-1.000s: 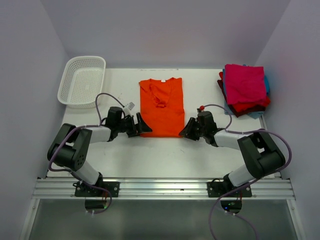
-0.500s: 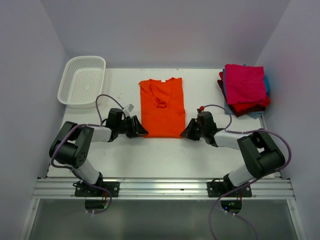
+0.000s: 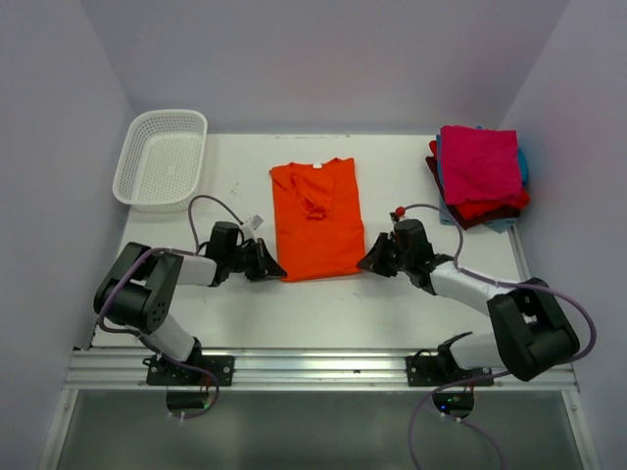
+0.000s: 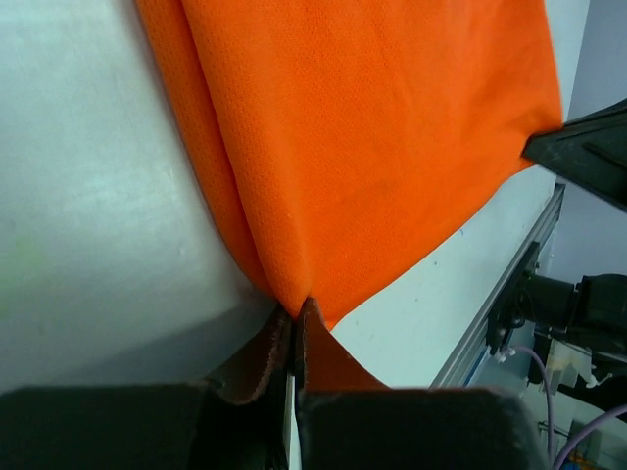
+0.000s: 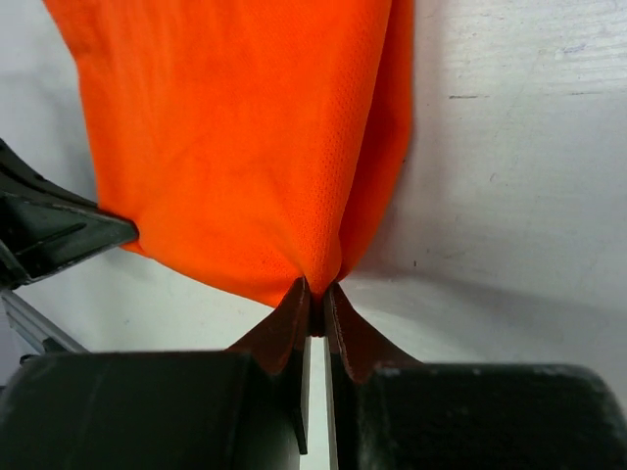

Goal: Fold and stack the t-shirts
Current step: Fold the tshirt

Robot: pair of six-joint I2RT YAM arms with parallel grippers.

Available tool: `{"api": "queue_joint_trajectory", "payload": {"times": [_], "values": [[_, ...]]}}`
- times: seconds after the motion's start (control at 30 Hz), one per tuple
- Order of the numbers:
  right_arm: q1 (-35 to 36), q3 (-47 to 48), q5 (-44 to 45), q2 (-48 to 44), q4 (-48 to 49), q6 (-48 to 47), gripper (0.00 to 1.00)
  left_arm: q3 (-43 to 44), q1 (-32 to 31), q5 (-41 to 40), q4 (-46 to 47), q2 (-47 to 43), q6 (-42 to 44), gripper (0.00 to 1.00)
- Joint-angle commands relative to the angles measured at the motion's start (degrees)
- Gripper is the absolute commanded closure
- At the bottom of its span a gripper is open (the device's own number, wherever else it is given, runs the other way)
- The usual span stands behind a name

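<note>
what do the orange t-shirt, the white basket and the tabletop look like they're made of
Orange t-shirt: soft matte knit cloth; a fine dotted weave shows up close and it folds limply. Fibre unclear.
White basket: probably moulded plastic, given its regular lattice of holes and smooth rim.
Tabletop: hard, pale, dull sheen with faint scratches; painted metal or laminate, cannot tell.

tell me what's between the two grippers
The orange t-shirt: its near hem spans the whole stretch, with the left gripper shut on one bottom corner and the right gripper on the other. The top view shows it.
</note>
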Motion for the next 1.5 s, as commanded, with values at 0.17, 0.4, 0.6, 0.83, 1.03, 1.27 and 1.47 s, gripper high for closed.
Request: {"api": "queue_joint_trajectory", "payload": {"times": [0.17,0.4,0.6,0.83,1.03,1.27,1.47], "values": [[0.88,-2.14,-1.37,-18.34,-14.75,-3.84,1.00,-7.50,-6.32,-4.49,-20.94,-14.70,1.91,1.00],[6.59,-1.26,1.17,-30.65,-28.91,-2.97,1.00,-11.63,-16.09,-5.55,-26.57,-30.77,-8.73,1.00],[12.84,0.41,4.24,-36.63,-36.03,-0.42,1.00,-9.10,-18.73,-9.83,-40.98,-46.14,-12.08,1.00],[12.75,4.62,9.95,-31.55,-32.79,-4.19,1.00,-5.76,-18.64,-17.67,-35.84,-47.25,-11.03,1.00],[12.40,14.02,18.29,-21.02,-27.95,-10.52,1.00,4.25,-17.42,-20.93,-30.89,-32.40,-3.91,1.00],[8.10,25.18,18.93,-9.77,-22.34,-14.65,1.00,14.89,-5.12,-16.01,-28.62,-22.90,2.16,1.00],[2.91,34.23,16.48,3.49,-18.47,-16.94,1.00,24.20,0.78,-11.80,-26.06,-11.50,4.09,1.00]]}}
